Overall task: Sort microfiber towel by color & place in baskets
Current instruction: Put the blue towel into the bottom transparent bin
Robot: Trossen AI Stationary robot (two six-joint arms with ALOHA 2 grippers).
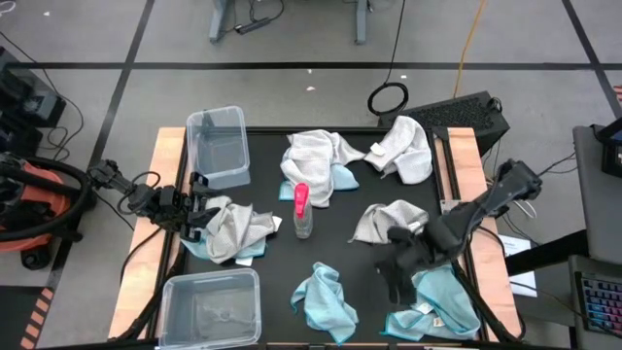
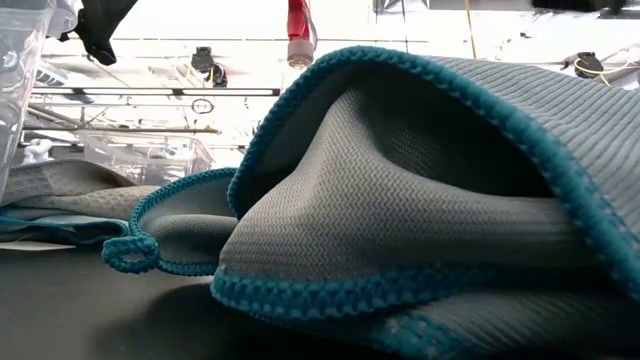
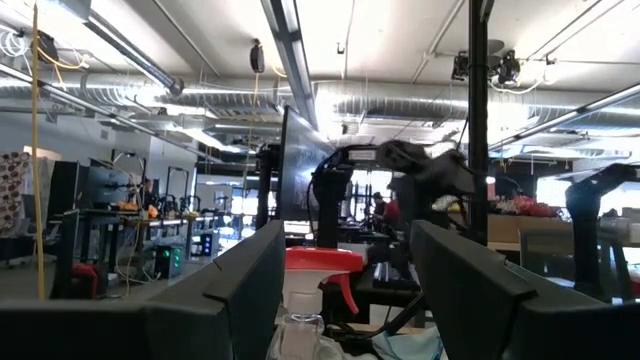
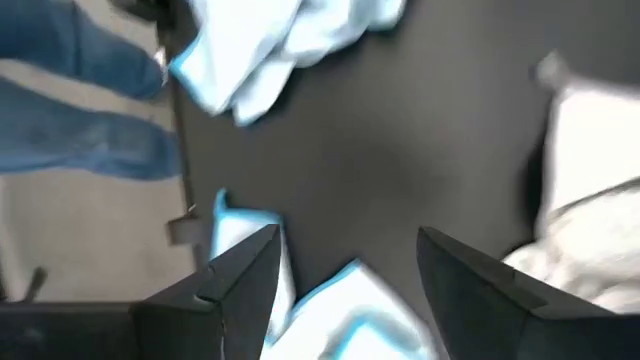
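Note:
Several microfiber towels lie on the black table. White ones lie at the far middle, the far right and the right middle. A grey-white towel lies on a blue one at the left. Blue towels lie at the near middle and near right. Two clear baskets stand at the left, one far and one near. My left gripper is open, level, at the grey-white towel's left edge. My right gripper is open, pointing down over bare table between the two near blue towels.
A small spray bottle with a pink-red top stands mid-table, straight ahead between my left fingers. A blue-edged towel fills the low view. Wooden side boards edge the table; a keyboard lies beyond the near right corner.

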